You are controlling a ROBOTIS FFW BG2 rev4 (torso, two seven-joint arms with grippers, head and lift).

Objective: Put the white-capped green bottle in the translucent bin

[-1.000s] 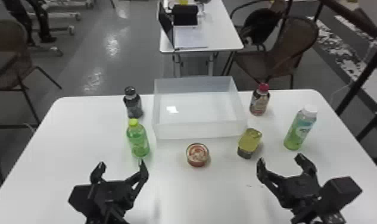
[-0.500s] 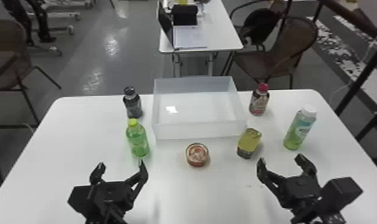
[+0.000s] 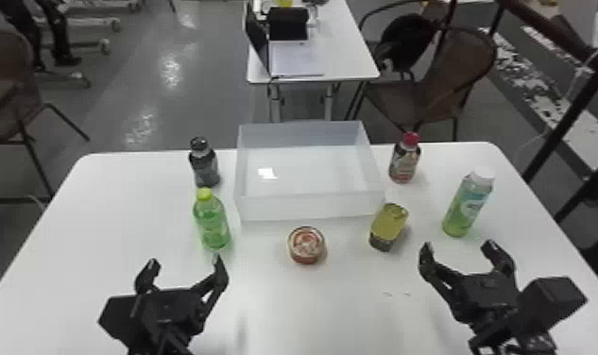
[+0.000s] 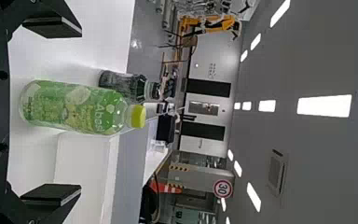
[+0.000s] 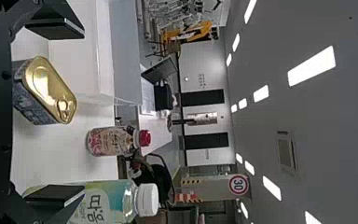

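Starting closest to us, we have both grippers low over the white table, fingers spread wide with nothing between them: the left gripper just short of the yellow-capped green bottle, the right gripper near the white-capped green bottle. That wide spread leaves us room to take a bottle's body. Ours stands upright on the table at the right, outside the bin; in the right wrist view it lines up with one finger rather than the gap, so we judge a small shift to the right must precede the grasp. Between the grippers and the bin sit the round tin and the yellow can, low enough, we think, to lift over. Beyond them the translucent bin is empty, its open top ready for a drop from above. The dark bottle and red-capped bottle flank it, probably as distractors.
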